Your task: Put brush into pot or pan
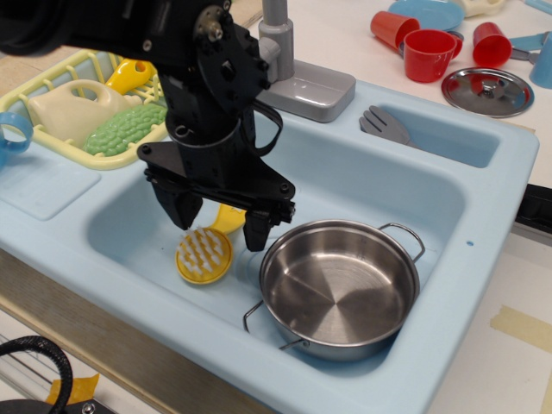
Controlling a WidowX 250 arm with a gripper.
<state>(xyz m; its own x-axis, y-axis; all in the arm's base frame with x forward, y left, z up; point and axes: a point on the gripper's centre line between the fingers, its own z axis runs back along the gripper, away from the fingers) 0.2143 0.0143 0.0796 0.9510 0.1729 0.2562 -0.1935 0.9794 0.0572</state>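
Note:
The yellow brush (pixel 205 253) lies bristles-up on the floor of the light blue sink (pixel 362 185), left of the pot. Its handle runs up and right under my gripper and is mostly hidden. The shiny steel pot (pixel 338 287) with two wire loop handles stands empty at the sink's front right. My black gripper (pixel 221 226) is open and low over the brush, one finger left of the head and the other between the brush and the pot rim. It holds nothing.
A yellow dish rack (pixel 82 112) with a cream jug, a green vegetable and a yellow utensil stands at the left. A grey faucet base (pixel 304 86) and a grey fork (pixel 385 127) are behind the sink. Red cups (pixel 429 53) and a steel lid (pixel 487 90) lie at the back right.

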